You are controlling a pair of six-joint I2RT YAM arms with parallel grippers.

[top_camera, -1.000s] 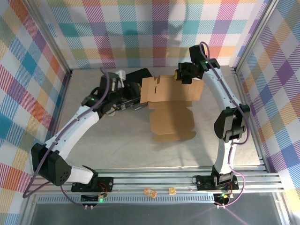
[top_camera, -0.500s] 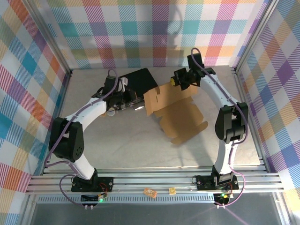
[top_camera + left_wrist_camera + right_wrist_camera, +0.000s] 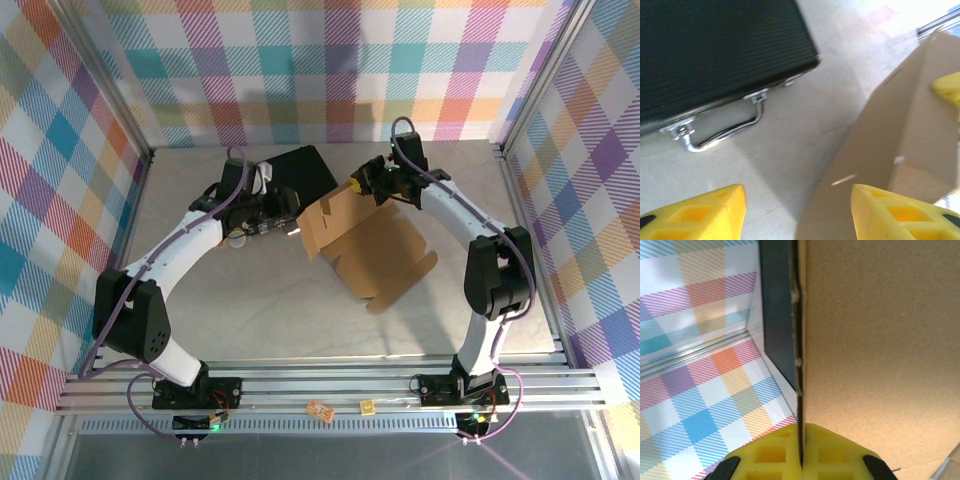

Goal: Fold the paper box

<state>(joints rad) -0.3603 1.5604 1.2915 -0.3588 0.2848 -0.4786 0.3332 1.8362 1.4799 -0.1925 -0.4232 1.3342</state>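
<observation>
The paper box (image 3: 380, 250) is a brown cardboard sheet lying skewed on the table, with its far panel (image 3: 335, 210) raised. My right gripper (image 3: 358, 186) is shut on the top edge of that raised panel. In the right wrist view the yellow fingers (image 3: 840, 455) of the right gripper (image 3: 801, 456) pinch the thin edge of the cardboard (image 3: 880, 340). My left gripper (image 3: 297, 214) is just left of the raised panel. In the left wrist view the left gripper (image 3: 797, 215) is open. The cardboard (image 3: 900, 140) stands ahead of the right finger (image 3: 895, 215), and nothing is gripped.
A black hard case (image 3: 295, 172) lies at the back, close behind my left gripper, with its chrome handle (image 3: 725, 135) facing the left fingers. Plaid walls enclose the table on three sides. Metal rails (image 3: 330, 385) run along the near edge.
The box has swung round and shifted left. My right gripper moved left and nearer, still holding the raised panel. My left gripper stayed about half open and came down, and its arm folded back.
</observation>
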